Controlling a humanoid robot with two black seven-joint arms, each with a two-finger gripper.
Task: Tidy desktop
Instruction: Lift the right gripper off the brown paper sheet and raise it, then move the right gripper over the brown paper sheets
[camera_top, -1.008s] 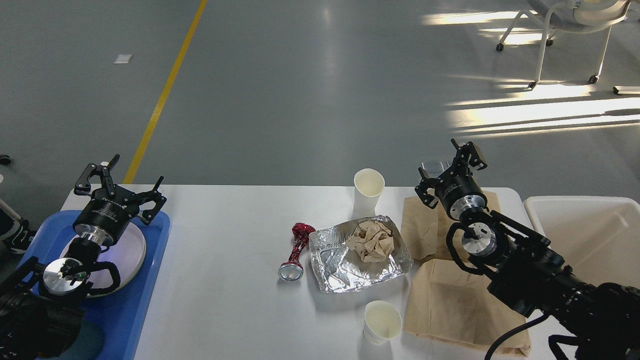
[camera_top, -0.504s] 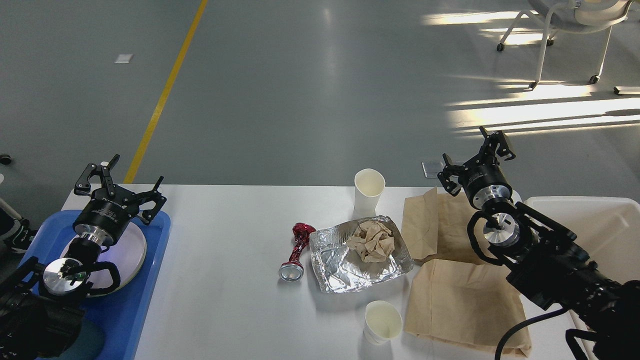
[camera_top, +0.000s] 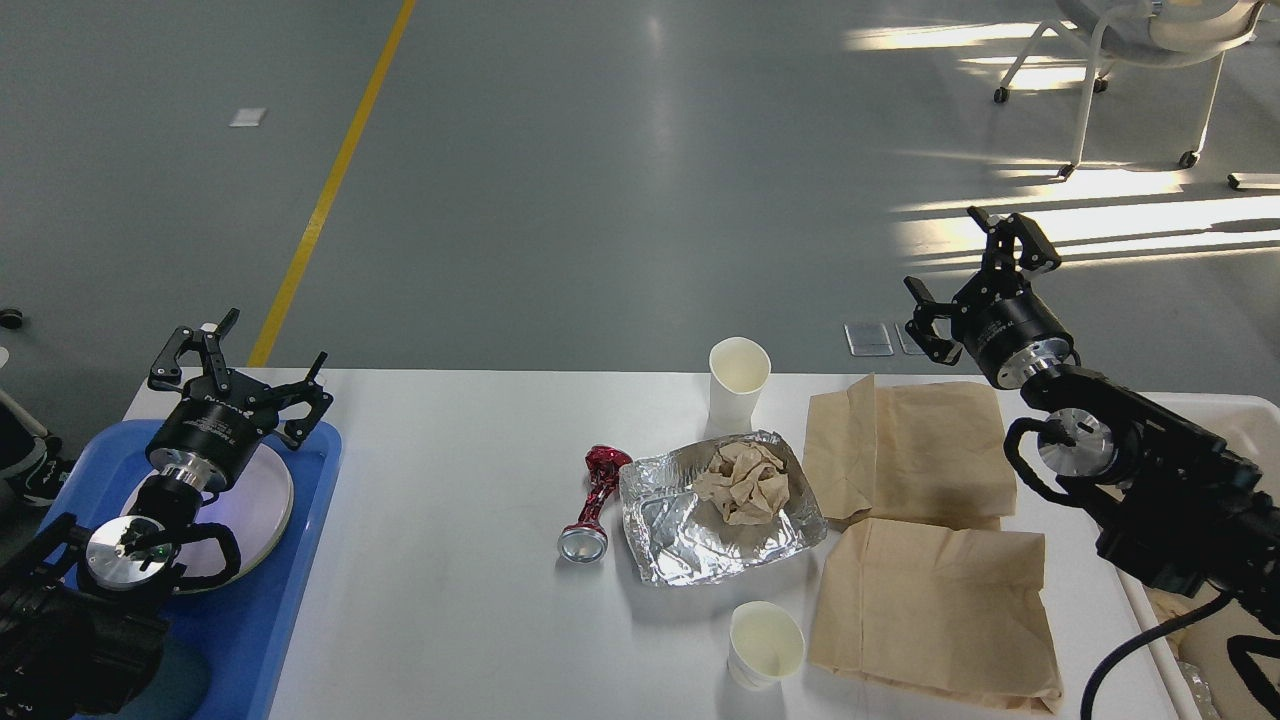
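The white desktop (camera_top: 470, 470) carries a foil tray (camera_top: 718, 510) with a crumpled brown paper wad (camera_top: 745, 482) in it. A red goblet (camera_top: 594, 505) lies on its side just left of the foil. One white paper cup (camera_top: 738, 382) stands at the far edge, another (camera_top: 765, 645) near the front. Two brown paper bags (camera_top: 920, 450) (camera_top: 935, 610) lie flat at the right. My right gripper (camera_top: 975, 275) is open, raised beyond the table's far right corner, holding nothing. My left gripper (camera_top: 240, 355) is open above the blue tray.
A blue tray (camera_top: 290, 560) at the left edge holds a white plate (camera_top: 265, 500). A white bin (camera_top: 1230, 415) sits off the table's right end, mostly behind my right arm. A chair (camera_top: 1130, 60) stands on the floor far right.
My right arm has swung right and away, from over the far brown bag to beyond the table's right corner, uncovering the bags. The left arm has not moved.
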